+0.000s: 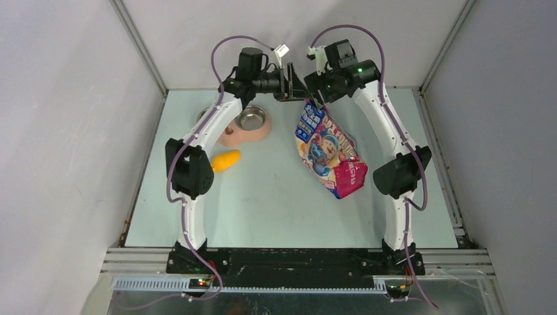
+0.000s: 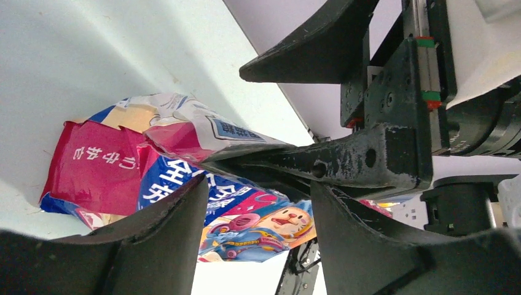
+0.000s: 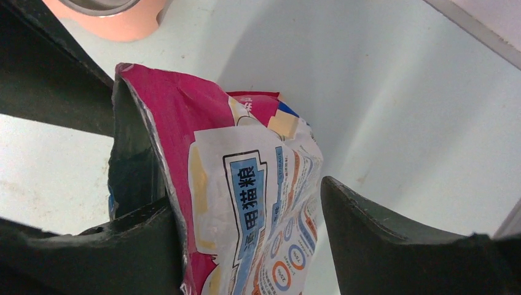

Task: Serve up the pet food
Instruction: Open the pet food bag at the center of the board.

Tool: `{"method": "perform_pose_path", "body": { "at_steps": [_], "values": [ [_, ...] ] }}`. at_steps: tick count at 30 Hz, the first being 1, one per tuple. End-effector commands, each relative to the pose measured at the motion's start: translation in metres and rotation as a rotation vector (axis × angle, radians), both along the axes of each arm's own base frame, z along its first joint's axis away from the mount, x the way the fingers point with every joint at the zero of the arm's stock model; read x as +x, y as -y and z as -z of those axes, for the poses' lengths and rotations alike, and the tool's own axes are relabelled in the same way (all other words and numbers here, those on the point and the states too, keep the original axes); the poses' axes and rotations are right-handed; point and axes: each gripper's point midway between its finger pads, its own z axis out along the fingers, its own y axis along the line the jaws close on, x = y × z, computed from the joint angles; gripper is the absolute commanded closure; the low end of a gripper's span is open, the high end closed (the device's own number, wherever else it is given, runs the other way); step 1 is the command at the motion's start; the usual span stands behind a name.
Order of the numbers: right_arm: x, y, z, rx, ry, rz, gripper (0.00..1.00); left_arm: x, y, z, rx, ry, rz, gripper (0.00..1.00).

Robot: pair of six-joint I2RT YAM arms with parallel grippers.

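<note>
The pet food bag (image 1: 328, 147) stands leaning on the pale table (image 1: 263, 210), right of centre. It runs slantwise from a crimson sealed end nearest the arm bases up to its mouth at the far side. It is glossy, with blue, pink and red panels, a cartoon cat on the face and printed labels; no kibble shows. At the far end the mouth gapes, dark inside. The right gripper (image 3: 246, 190) straddles one wall of it with its jaws spread: one finger (image 3: 92, 258) sits at or inside the opening against the foil, and the other finger (image 3: 399, 246) stands apart from the bag, so nothing is pinched. The left gripper (image 2: 258, 184) hangs just beside it, released and wide, clamping nothing. Left of the bag, an orange scoop (image 1: 225, 159) lies near the left arm's elbow. Beyond it is a pink feeder (image 1: 230, 138) with steel bowls, partly hidden under that arm.
</note>
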Motion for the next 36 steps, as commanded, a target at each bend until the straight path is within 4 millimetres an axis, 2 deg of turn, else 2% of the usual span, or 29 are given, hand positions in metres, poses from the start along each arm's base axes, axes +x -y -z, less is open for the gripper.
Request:
{"method": "perform_pose_path", "body": {
  "at_steps": [1,7,9,12,14,17,24,30,36],
  "values": [
    [-0.023,0.004,0.016,-0.012,-0.118,-0.041,0.28,-0.008,-0.007,-0.045,-0.009,0.133,-0.017,0.33],
    [-0.049,0.011,-0.006,0.042,-0.134,-0.065,0.27,0.004,-0.011,-0.034,0.05,0.135,-0.073,0.34],
    [-0.056,0.012,-0.005,0.033,-0.143,-0.075,0.27,0.008,-0.011,-0.033,0.058,0.14,-0.082,0.34],
    [-0.063,0.011,0.012,0.006,-0.186,-0.096,0.27,0.009,-0.009,-0.035,0.048,0.14,-0.076,0.33],
    [-0.062,0.01,0.024,0.007,-0.211,-0.094,0.27,0.011,-0.007,-0.036,0.043,0.142,-0.073,0.33],
    [-0.062,0.007,0.029,0.024,-0.24,-0.095,0.27,0.013,-0.005,-0.032,0.052,0.149,-0.069,0.34],
    [-0.062,0.006,0.002,0.039,-0.179,-0.091,0.25,0.005,-0.002,-0.013,0.079,0.118,-0.024,0.41],
    [-0.068,0.011,0.004,0.063,-0.22,-0.08,0.25,0.004,-0.001,-0.007,0.085,0.104,-0.009,0.45],
    [-0.067,0.01,0.007,0.064,-0.226,-0.072,0.25,0.004,-0.003,0.001,0.135,0.113,-0.021,0.55]
  ]
}}
